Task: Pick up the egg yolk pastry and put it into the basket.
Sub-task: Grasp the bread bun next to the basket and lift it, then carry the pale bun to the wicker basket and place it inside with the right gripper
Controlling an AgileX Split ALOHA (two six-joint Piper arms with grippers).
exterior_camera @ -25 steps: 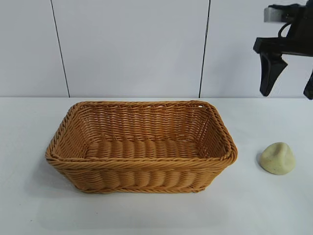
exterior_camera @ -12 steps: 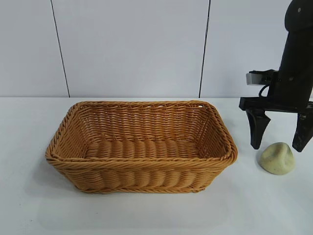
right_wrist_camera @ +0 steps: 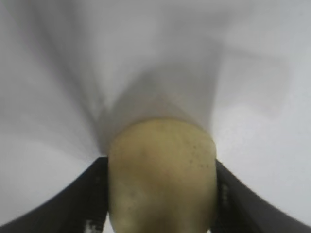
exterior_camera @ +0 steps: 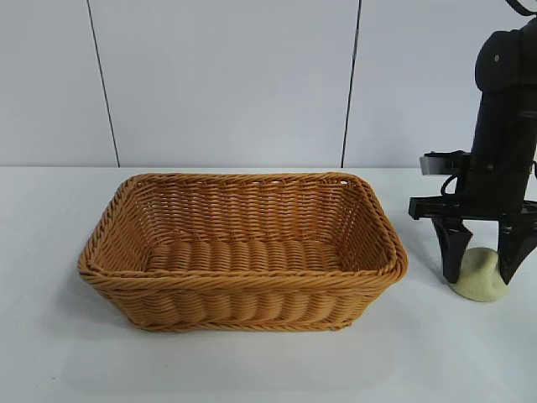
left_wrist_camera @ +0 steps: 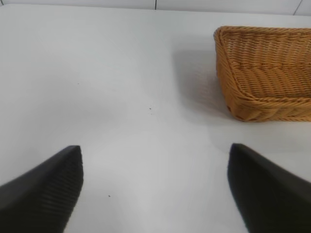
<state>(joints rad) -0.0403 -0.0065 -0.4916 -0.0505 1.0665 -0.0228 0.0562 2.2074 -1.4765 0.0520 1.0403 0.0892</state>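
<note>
Egg yolk pastry (exterior_camera: 478,275): on the table (exterior_camera: 252,361), between the fingers of the right gripper (exterior_camera: 482,270), not lifted.
Right fingers: one at each flank of the pastry, apparently touching; whether they grip firmly is hard to tell.
Basket (exterior_camera: 243,277): holds nothing, well to the side of those fingers.
Left gripper (left_wrist_camera: 155,189): idle, fingers spread wide over bare table.
Done: approach and straddle.
Left: secure, lift, carry, release into the basket.

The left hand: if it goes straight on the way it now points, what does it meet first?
Probably only the bare table. The left hand stands open and points down at white tabletop; the basket lies off to one side of that line, though depth is uncertain.
</note>
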